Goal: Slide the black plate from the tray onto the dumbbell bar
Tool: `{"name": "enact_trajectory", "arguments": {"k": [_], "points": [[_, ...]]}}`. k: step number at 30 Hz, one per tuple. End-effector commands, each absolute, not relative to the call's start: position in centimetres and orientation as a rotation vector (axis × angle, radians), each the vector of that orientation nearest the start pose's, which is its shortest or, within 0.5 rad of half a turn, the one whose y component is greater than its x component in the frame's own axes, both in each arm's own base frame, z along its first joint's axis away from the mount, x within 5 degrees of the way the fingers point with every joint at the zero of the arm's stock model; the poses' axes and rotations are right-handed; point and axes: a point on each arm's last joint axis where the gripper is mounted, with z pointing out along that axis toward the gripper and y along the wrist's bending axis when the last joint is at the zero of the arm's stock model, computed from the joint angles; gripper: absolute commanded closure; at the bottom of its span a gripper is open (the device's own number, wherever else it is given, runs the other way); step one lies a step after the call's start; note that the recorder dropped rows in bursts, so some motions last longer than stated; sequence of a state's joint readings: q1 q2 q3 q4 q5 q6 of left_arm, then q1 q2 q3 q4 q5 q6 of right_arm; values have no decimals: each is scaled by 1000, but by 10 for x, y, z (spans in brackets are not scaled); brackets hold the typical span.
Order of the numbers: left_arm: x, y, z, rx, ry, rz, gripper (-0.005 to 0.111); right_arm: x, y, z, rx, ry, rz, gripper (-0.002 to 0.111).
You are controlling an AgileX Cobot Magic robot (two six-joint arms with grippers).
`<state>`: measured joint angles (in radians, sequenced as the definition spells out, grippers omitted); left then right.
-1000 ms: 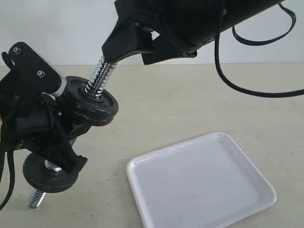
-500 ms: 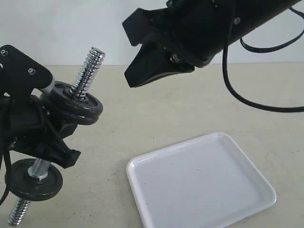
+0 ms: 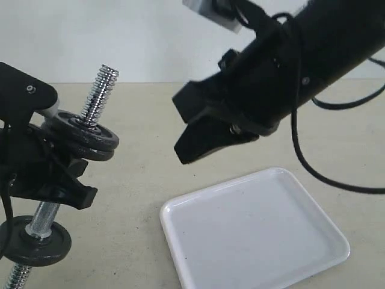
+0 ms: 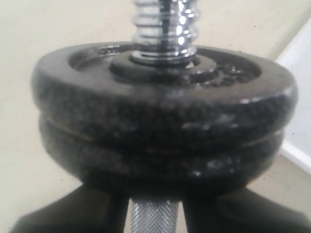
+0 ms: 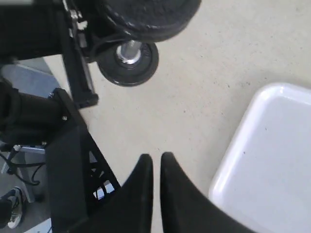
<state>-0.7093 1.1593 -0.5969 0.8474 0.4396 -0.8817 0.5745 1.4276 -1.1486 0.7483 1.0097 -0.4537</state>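
Note:
My left gripper is shut on the knurled middle of the dumbbell bar, which stands tilted with its threaded end up. The black plate sits on the bar as the upper of two stacked discs, resting just above the left fingers. In the left wrist view the black plate fills the frame around the dumbbell bar. A third disc rides the lower end. My right gripper hangs shut and empty between the bar and the tray, whose white surface is bare.
The right wrist view has the right gripper over beige tabletop beside the tray's rounded corner, with the lower disc and the left arm's black body beyond. A black cable loops from the right arm.
My right gripper has come off the bar's top end and swung right and down toward the tray. The left arm has carried the bar and discs lower and to the left.

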Motion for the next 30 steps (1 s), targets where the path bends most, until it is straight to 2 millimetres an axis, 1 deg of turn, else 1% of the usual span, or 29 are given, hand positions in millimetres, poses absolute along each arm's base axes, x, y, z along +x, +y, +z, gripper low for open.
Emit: {"name": "enact_trajectory", "arguments": {"k": [1,6,10,14,20,25,30], "points": [[186,-124,271,534,2105,-107,102,206,191,287,-918,2538,957,107],[185,-120,269,502,2142,-72,102,201,184,257,-848,2596,909,107],[185,-120,268,478,2164,-87,102,197,178,240,-817,2636,883,107],[186,-119,265,472,2186,-60,102,194,177,235,-812,2646,885,107],[193,-124,246,494,2266,-1,102,188,179,226,-798,2611,972,107],[199,-133,233,531,2292,-21,102,188,178,224,-801,2602,974,107],[204,-137,219,538,2345,8,102,188,178,224,-811,2597,972,107]]}}
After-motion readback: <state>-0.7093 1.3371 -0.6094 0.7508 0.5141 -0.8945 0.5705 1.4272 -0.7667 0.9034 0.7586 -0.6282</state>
